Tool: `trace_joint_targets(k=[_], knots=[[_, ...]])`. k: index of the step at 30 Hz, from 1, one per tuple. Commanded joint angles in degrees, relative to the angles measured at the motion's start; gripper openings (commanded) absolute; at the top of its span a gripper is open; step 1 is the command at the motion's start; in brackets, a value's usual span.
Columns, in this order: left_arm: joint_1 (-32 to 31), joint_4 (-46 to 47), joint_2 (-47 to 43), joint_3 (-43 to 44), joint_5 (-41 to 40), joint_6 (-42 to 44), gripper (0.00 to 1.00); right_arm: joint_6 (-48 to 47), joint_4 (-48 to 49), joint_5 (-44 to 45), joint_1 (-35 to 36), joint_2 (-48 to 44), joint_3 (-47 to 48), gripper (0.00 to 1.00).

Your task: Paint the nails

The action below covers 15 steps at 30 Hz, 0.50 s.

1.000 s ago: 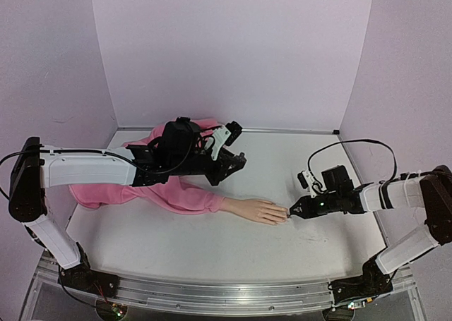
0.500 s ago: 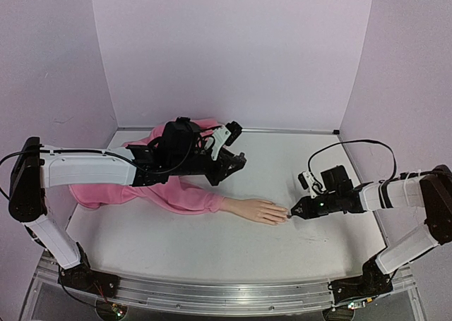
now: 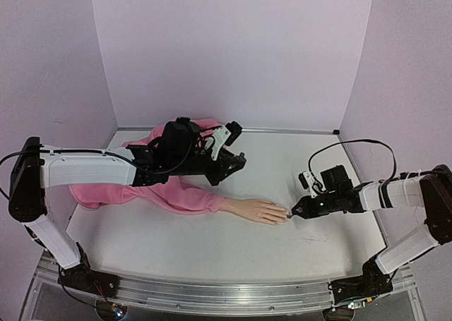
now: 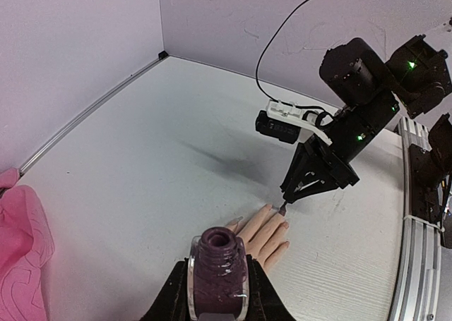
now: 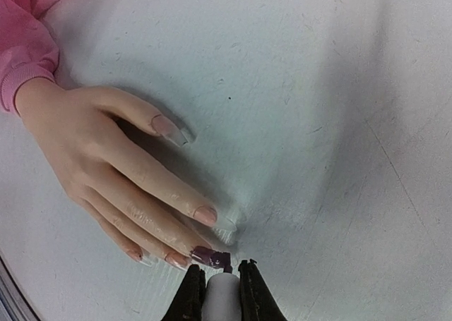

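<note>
Nails (image 5: pixel 205 254) lie beside brush (image 5: pixel 225 262) pinched by right gripper (image 5: pixel 220 287); left gripper (image 4: pixel 217 301) clamps polish bottle (image 4: pixel 217 264).

Bottle (image 4: pixel 217 282) base, brush cap (image 5: pixel 223 291) cut off at lower edge. Nails (image 5: pixel 205 214) too small to read in top view.

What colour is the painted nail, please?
The painted nail is dark purple; right wrist view.
</note>
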Motion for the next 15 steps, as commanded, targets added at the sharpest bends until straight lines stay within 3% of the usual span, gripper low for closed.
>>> trace_joint_targets(k=[1,15], knots=[[0.22,4.04,-2.20,0.05,-0.94,-0.26,0.00,0.42,-1.67,0.32,0.56,0.68,2.32,0.00],[0.22,4.04,-2.07,0.33,-0.55,-0.17,0.00,1.07,-2.25,1.49,0.97,1.00,2.42,0.00]])
